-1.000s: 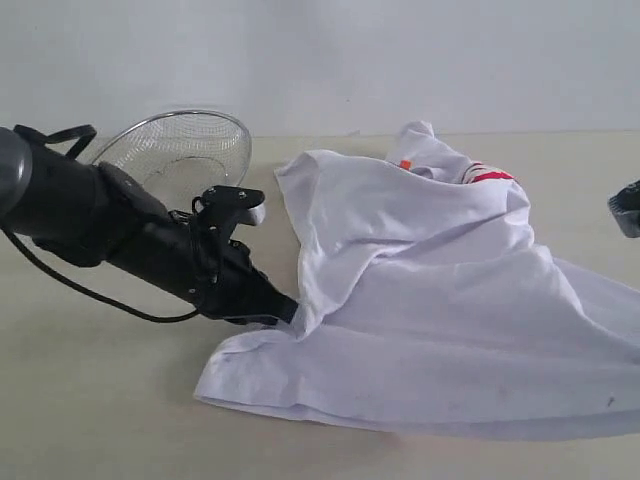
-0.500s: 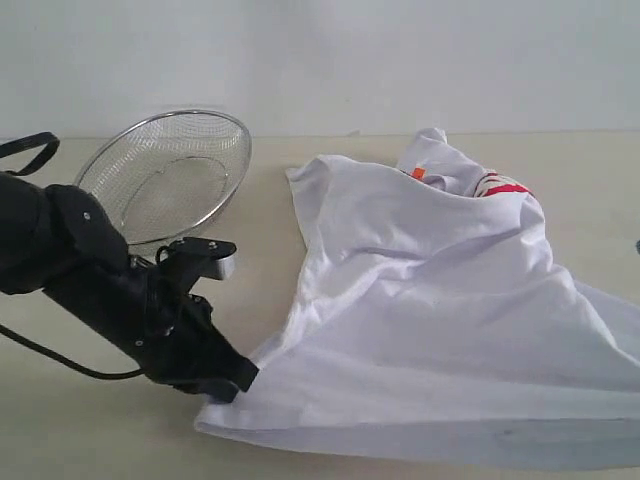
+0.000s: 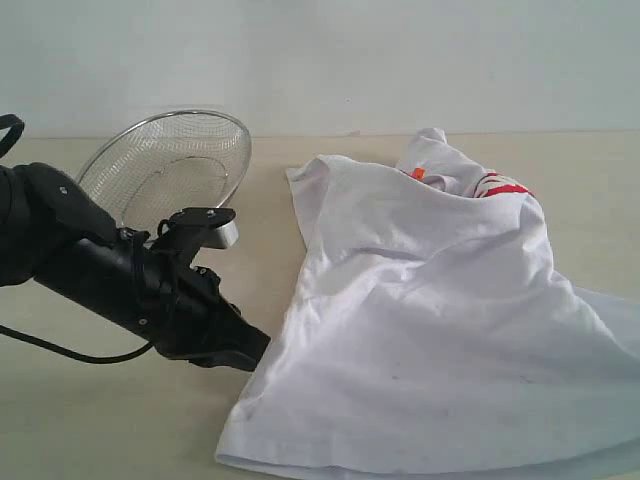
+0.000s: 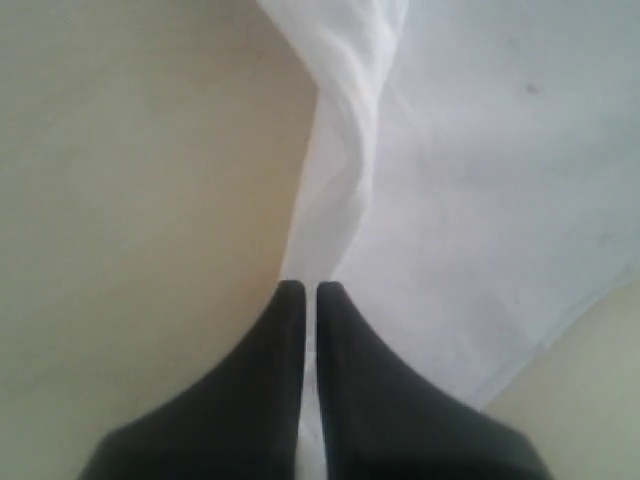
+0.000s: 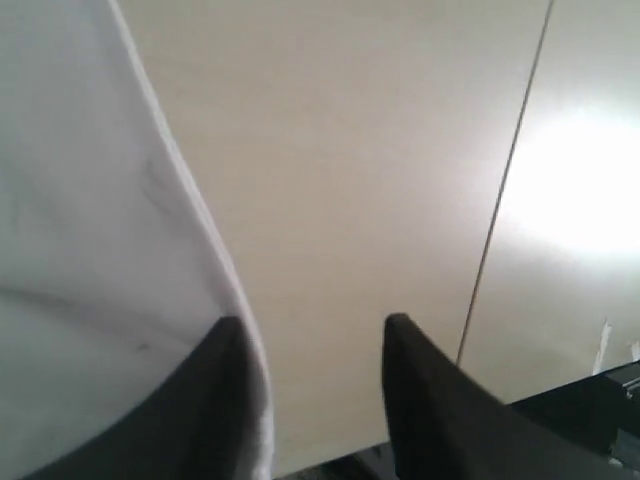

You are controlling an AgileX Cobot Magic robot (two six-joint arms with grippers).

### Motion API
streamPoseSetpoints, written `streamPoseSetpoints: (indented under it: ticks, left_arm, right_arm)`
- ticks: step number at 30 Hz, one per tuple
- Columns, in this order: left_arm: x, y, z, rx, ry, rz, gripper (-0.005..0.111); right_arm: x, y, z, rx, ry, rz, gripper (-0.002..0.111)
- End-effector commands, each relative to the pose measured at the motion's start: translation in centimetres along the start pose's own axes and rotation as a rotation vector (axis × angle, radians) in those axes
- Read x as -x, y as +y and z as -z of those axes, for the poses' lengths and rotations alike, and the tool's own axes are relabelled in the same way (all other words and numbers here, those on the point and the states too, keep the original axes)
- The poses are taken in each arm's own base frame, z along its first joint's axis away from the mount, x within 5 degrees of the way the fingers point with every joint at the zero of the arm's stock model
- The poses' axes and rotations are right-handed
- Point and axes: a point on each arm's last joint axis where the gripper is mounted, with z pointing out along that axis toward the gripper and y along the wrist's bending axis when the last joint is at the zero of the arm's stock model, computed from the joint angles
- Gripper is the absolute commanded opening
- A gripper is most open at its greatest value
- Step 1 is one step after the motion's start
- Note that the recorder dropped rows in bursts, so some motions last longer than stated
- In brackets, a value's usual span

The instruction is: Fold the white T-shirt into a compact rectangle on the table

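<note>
White cotton short-sleeved T-shirt (image 3: 430, 330), one, lying crumpled on pale beige matte table (image 3: 90, 430), hem nearest camera. Black left gripper (image 3: 256, 352) pinching shirt's near-left edge, fingers pressing together on cloth. Black right gripper (image 5: 312, 330), showing in wrist view only, hanging with fingers apart, shirt hem lying against one finger. Farther back: one orange neck tag (image 3: 417, 173), red lettering (image 3: 505, 187), one round wire-mesh metal basket (image 3: 170, 165) tilting.

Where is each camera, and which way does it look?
Exterior view: off the arms, looking across the pale beige tabletop toward a wall; sees the left arm, white cotton T-shirt and round wire-mesh basket.
Left wrist view: on the left arm, looking past black left fingers shut on the T-shirt.
Right wrist view: on the right arm, looking past parted right fingers at tabletop.
All share the T-shirt.
</note>
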Motion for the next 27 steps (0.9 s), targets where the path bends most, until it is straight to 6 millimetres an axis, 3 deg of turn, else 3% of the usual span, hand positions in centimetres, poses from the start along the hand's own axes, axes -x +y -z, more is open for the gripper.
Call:
streamPoseSetpoints:
  ticks: [1,3,10,14,17,19,24,27]
  left_arm:
    - [-0.1,-0.2,0.2,-0.015,-0.005,0.001,0.004]
    - [-0.1,-0.3,0.2,-0.017,-0.004,0.001,0.004]
    - [-0.1,-0.3,0.2,-0.017,-0.004,0.001,0.004]
    - [0.0,-0.3,0.2,-0.022,-0.01,0.01,0.004]
    - [0.3,-0.7,0.2,-0.063,-0.041,0.008,0.004]
    - [0.6,-1.1,0.3,-0.11,-0.081,0.003,0.004]
    - [0.9,-2.7,-0.1,-0.179,-0.123,-0.052,0.004]
    - [0.7,-4.0,-1.4,-0.194,-0.089,-0.087,0.004]
  right_arm:
    - [1.4,-1.9,1.9,-0.058,-0.092,-0.053,0.025]
    - [1.8,-2.3,2.5,-0.057,-0.116,-0.067,0.029]
    - [1.9,-2.1,2.8,-0.01,-0.113,-0.086,0.078]
    - [2.0,-2.3,2.8,-0.039,-0.12,-0.038,0.084]
    - [1.8,-1.8,2.8,0.015,-0.105,-0.052,0.075]
    - [1.8,-0.8,2.9,0.133,-0.101,-0.088,0.061]
    - [3.1,0.6,3.4,0.297,-0.228,-0.117,0.0]
    - [3.9,1.0,3.0,0.296,-0.26,-0.068,0.0]
